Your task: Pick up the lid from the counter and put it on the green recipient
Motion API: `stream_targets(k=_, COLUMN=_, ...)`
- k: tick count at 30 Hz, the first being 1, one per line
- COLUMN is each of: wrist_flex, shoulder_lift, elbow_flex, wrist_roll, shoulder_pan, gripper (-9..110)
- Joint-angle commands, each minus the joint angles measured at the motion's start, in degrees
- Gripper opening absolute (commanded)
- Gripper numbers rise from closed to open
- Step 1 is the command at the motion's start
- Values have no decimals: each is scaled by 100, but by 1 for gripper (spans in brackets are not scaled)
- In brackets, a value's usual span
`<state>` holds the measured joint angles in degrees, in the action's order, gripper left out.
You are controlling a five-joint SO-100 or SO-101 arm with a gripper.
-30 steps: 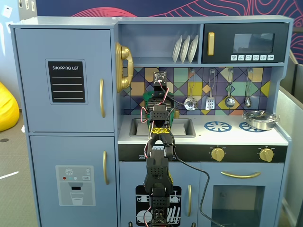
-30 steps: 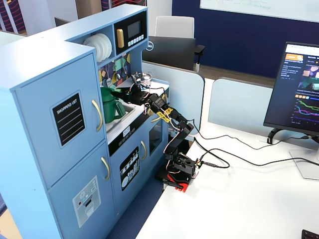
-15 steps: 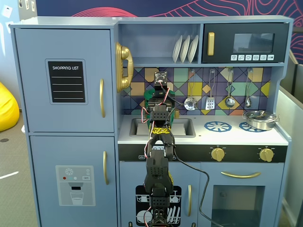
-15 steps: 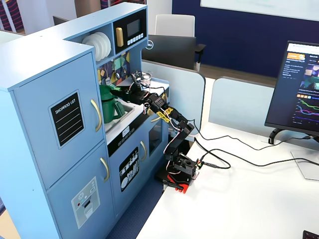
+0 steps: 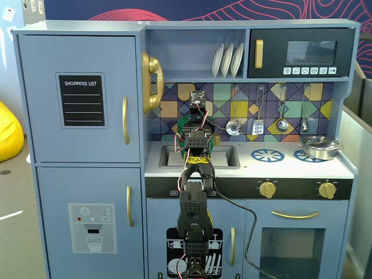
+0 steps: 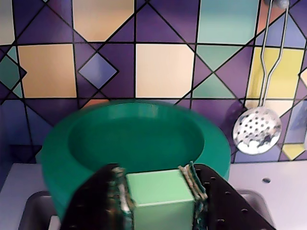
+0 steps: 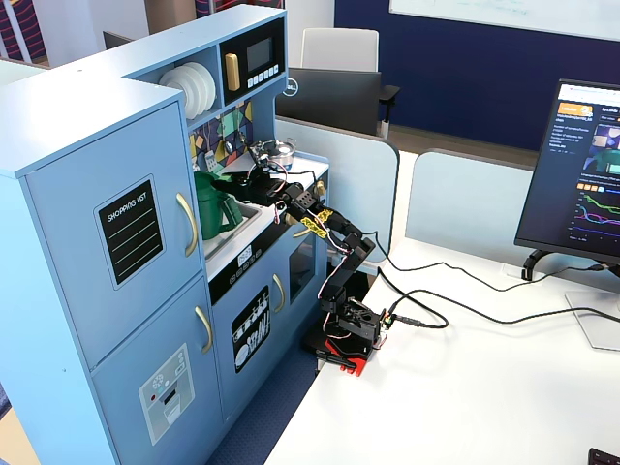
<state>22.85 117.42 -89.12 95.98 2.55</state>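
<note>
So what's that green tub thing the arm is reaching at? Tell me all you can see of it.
The green recipient is a dark-green, plastic-looking round container with a thick rim and the green lid at its mouth. It stands upright by the sink, before the tiled wall. In a fixed view a lighter handle shows on its side. The gripper holds the lid by its knob at the rim; contact can't be judged.

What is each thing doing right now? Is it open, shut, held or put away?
gripper: shut on the lid's knob.
lid: held in the fingers, at the container's rim; contact can't be judged.
green recipient: standing at the sink, the lid at its mouth; whether it's shut can't be judged.
silver pot: sitting on the right burner, lid on.
skimmer: hanging on the wall.
plates: standing upright on the shelf.
</note>
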Motion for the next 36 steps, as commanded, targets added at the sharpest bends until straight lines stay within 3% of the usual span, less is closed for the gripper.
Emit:
stream_targets(k=1, wrist_flex=-237, shoulder_lift=105, elbow_flex=26, wrist_roll=193, shoulder_pan=114, gripper=26)
stream_targets(k=7, wrist_flex=-176, shoulder_lift=457, elbow_flex=466, wrist_roll=299, shoulder_pan=88, gripper=30)
stream_targets(k=12, wrist_flex=993, shoulder_lift=1679, elbow_flex=26, wrist_roll=360, shoulder_pan=141, gripper=28)
stream_targets(k=21, wrist_flex=2742, shoulder_lift=4289, elbow_flex=-2443, wrist_roll=141, shoulder_pan=308, gripper=26)
stream_targets(k=25, wrist_flex=2997, shoulder_lift=4992, elbow_flex=-3727, wrist_roll=-105, shoulder_pan=396, gripper=24)
stream_targets(k=31, wrist_flex=3015, shoulder_lift=6064, elbow_flex=-5968, wrist_roll=-141, shoulder_pan=360, gripper=14)
stream_targets(k=36, wrist_flex=4307, shoulder_lift=6451, elbow_flex=-6917, wrist_roll=527, shoulder_pan=264, gripper=0)
